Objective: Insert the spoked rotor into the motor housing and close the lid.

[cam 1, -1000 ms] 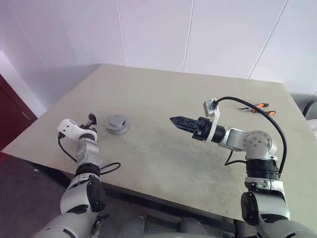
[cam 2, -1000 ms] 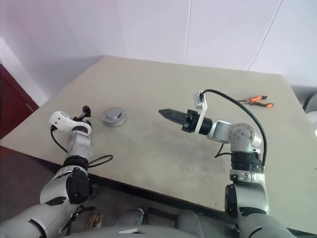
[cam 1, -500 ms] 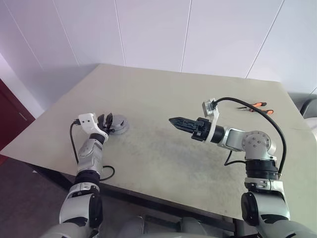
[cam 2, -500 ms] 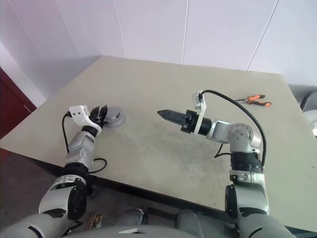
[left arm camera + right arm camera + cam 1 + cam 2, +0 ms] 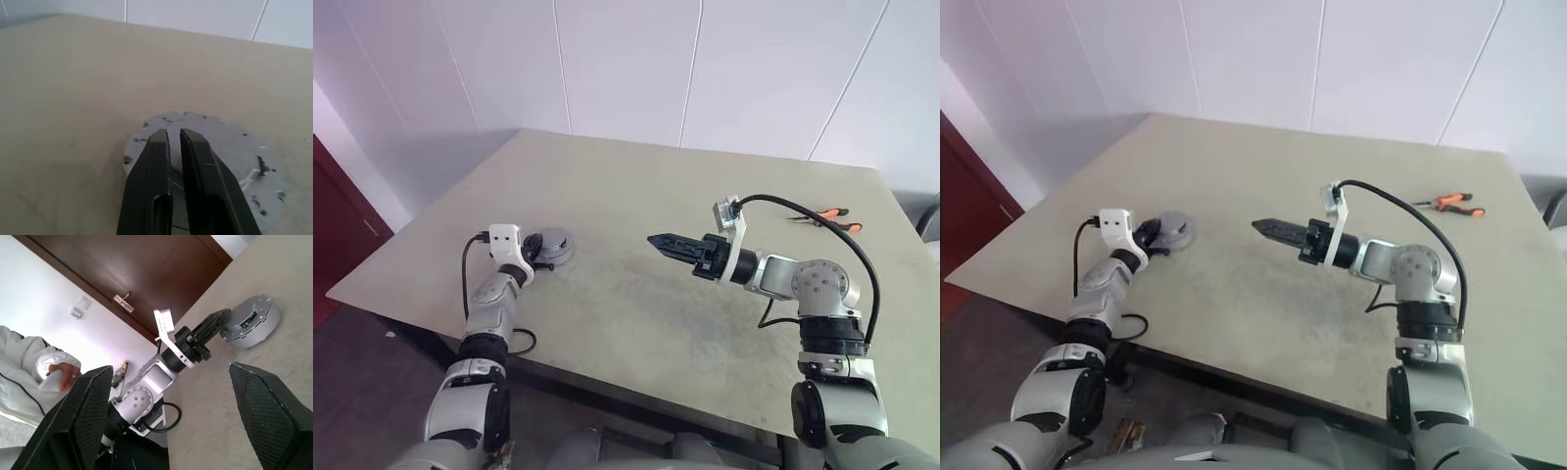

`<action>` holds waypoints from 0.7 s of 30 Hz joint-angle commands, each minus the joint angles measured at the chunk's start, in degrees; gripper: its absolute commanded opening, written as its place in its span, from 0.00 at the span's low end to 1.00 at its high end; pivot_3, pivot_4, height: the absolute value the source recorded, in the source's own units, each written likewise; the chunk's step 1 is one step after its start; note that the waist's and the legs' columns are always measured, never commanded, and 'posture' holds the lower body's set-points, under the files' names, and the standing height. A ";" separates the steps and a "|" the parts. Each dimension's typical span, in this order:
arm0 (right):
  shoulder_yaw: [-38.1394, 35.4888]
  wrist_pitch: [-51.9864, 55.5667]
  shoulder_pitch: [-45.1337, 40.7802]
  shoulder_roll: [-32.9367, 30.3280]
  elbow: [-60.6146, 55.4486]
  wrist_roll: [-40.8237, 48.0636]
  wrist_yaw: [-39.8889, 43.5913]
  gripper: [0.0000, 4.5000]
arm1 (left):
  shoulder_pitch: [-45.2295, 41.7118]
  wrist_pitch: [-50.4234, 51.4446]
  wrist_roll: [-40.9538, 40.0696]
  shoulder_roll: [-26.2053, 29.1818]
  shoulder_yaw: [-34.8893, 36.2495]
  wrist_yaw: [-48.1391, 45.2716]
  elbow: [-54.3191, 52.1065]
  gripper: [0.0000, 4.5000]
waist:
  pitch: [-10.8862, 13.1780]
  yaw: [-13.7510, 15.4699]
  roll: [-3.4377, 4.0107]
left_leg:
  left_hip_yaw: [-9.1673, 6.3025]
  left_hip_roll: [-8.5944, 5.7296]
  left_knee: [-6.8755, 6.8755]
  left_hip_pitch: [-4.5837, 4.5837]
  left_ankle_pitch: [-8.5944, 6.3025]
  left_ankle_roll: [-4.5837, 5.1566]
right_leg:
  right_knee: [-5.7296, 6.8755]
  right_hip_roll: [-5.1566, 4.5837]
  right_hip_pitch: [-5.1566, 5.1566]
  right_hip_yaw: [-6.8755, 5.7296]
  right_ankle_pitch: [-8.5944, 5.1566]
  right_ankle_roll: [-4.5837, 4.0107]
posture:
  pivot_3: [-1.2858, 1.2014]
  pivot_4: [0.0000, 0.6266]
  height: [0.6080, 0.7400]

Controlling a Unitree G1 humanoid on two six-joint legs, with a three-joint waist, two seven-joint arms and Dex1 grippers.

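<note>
From my head views my left gripper (image 5: pixel 540 257) has swung in to the motor housing (image 5: pixel 554 246) on the table (image 5: pixel 636 196), my left wrist shows its fingers (image 5: pixel 155 166) narrowed over the silvery top, ready to grasp, and my right wrist shows wide-apart right fingers (image 5: pixel 266 401).

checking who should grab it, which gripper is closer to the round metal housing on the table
Left. The left gripper is right at the housing, fingers nearly closed over its top. The right gripper hangs well off to the housing's right, above mid-table, open.
</note>
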 commanded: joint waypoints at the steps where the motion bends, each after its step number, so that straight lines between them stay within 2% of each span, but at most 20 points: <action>1: -0.68 -2.44 -0.68 -0.26 -2.25 0.10 0.83 0.88 | 1.80 -0.27 -4.15 -0.99 0.44 -5.37 -8.12 0.10 | 0.01 0.07 0.00 | 0.00 0.03 -0.01 -0.05 0.00 0.00 | -0.05 -0.01 -0.03 0.00 0.00 -0.01 | 0.52 0.00 1.00; 7: 1.06 -12.16 -3.66 -2.08 0.70 -5.96 3.27 0.88 | 7.57 1.72 -5.32 0.29 -2.87 -11.43 -23.95 0.10 | 0.02 0.00 -0.01 | 0.03 0.02 -0.40 -0.14 0.09 0.15 | -0.32 -0.03 -0.19 0.03 0.08 0.09 | 0.52 0.00 1.00; 10: 8.03 -24.69 -0.18 3.18 0.27 -16.01 -0.30 0.88 | 11.01 4.75 -6.26 1.34 -4.59 -13.79 -31.19 0.10 | -0.02 -0.57 -0.02 | 0.07 0.06 -0.63 -0.08 0.09 0.14 | -0.47 0.01 -0.18 0.03 0.08 0.09 | 0.52 0.00 1.00; 13: 10.12 -32.05 0.14 2.35 1.98 -21.88 0.66 0.99 | 13.74 6.55 -6.26 2.49 -6.09 -15.80 -35.79 0.10 | 0.04 -1.20 0.06 | 0.04 0.10 -0.73 -0.06 0.09 0.14 | -0.48 0.04 -0.22 0.02 0.08 0.09 | 0.52 0.00 1.00; 14: 10.30 -34.12 0.28 1.76 2.15 -23.06 1.28 1.00 | 14.45 7.06 -6.58 2.70 -6.48 -16.52 -37.07 0.18 | 0.06 -1.17 0.09 | 0.05 0.08 -0.71 -0.10 0.09 0.14 | -0.48 0.02 -0.23 0.03 0.08 0.09 | 0.52 0.00 1.00; 16: 10.08 -37.24 0.48 0.95 2.62 -24.68 1.83 1.00 | 15.30 8.02 -7.10 3.15 -7.13 -17.60 -38.74 0.28 | 0.07 -1.12 0.11 | 0.06 0.02 -0.62 -0.14 0.10 0.15 | -0.54 -0.02 -0.21 0.04 0.08 0.08 | 0.52 0.00 1.00; 21: 10.31 -42.77 1.53 -0.78 3.65 -28.01 2.72 1.00 | 15.34 9.23 -7.58 4.00 -7.85 -19.09 -40.61 0.65 | 0.07 -1.24 0.10 | 0.03 0.02 -0.55 -0.03 0.08 0.12 | -0.69 -0.01 0.04 0.01 0.03 -0.08 | 0.52 0.00 1.00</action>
